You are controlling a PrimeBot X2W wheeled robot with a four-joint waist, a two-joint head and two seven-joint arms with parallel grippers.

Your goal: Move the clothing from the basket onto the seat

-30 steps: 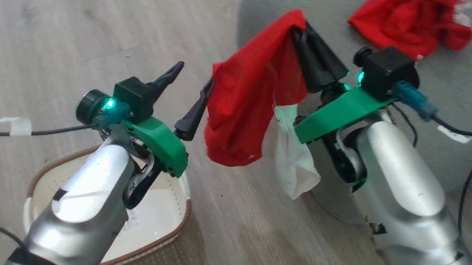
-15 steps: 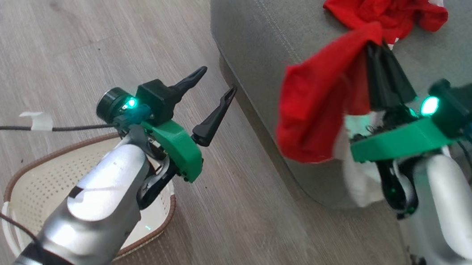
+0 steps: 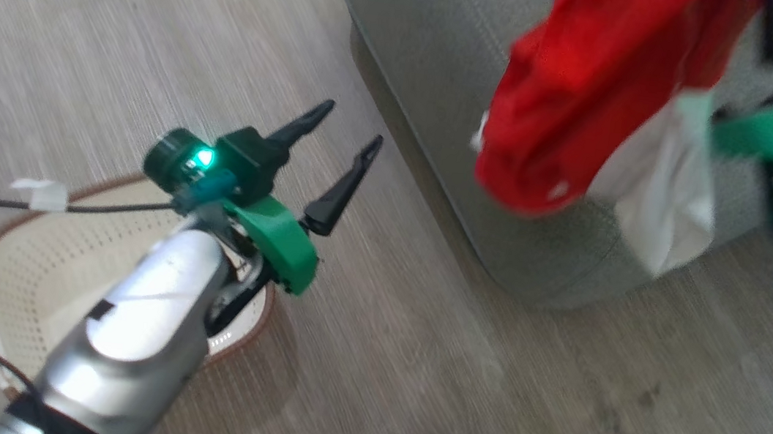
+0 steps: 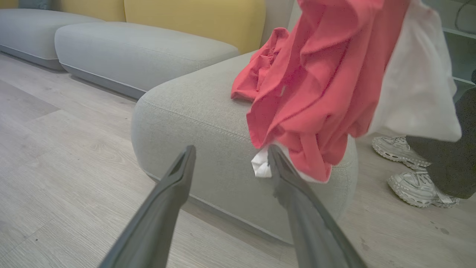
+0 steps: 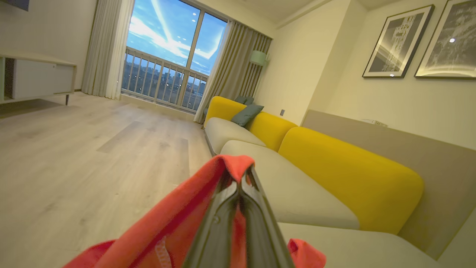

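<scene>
Clothing [image 3: 577, 108] — two red garments [image 4: 316, 93], one white cloth [image 4: 412, 85] — one basket [image 3: 32, 277]

Basket [image 3: 19, 268] sits on the floor [image 3: 416, 338] at lower left; left gripper [image 3: 354, 121] is above the floor between basket and seat [image 3: 414, 51]. Right gripper [image 5: 240, 176] holds clothing [image 3: 577, 108] up over the seat's near corner, with a second garment [image 4: 260, 67] lying on the seat behind it. Person's shoes [image 4: 399, 149] on the floor right of that corner.

No text, label, brand, number or sign could be read in any view; much of the head view was blurred.
</scene>
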